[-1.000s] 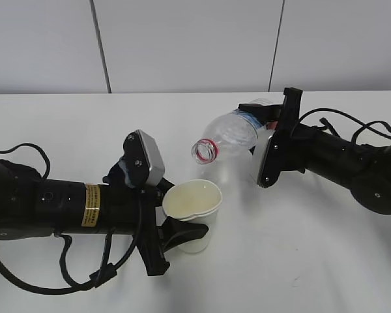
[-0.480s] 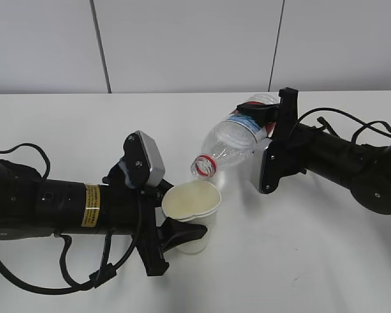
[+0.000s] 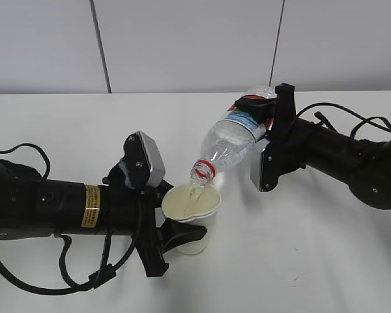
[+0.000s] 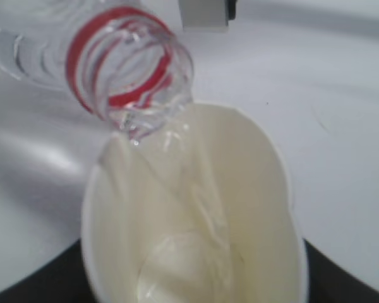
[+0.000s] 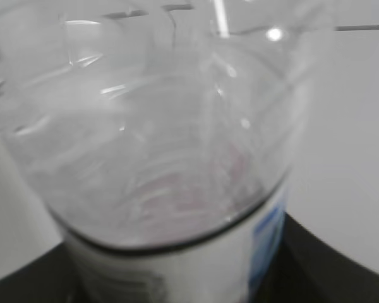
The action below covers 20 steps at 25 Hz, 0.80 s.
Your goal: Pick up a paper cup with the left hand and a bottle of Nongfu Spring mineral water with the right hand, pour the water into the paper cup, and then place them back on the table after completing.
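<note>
Exterior view: left hand [image 3: 158,242] bears a yellow label sticker [image 3: 90,205], text unreadable.

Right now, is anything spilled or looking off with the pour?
No spill shows. The bottle is tipped neck-down over the paper cup, and the water runs inside the rim. One oddity: the cup's rim is squeezed out of round in the left hand.

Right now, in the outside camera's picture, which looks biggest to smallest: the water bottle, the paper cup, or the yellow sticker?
1. Water bottle, clearly the largest.
2. Paper cup.
3. Yellow sticker, smallest.
</note>
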{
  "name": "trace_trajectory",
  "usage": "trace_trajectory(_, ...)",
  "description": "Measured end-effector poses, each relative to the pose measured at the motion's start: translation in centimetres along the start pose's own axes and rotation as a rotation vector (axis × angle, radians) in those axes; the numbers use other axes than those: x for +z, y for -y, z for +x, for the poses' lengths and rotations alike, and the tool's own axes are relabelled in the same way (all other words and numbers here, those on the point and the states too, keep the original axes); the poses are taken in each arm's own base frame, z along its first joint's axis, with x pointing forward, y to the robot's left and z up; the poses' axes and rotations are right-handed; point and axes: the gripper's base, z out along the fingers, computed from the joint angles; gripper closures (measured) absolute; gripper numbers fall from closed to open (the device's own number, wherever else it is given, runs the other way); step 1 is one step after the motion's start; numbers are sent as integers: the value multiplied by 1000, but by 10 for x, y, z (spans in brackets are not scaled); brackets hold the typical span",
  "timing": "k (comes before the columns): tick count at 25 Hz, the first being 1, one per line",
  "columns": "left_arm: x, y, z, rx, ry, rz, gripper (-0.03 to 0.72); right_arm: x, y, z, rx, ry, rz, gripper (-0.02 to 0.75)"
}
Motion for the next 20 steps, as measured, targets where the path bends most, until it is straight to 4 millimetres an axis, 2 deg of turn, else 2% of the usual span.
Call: trace_trajectory(20, 0, 1, 1, 12, -13, 8, 293, 3, 4, 1, -35, 1, 21, 358)
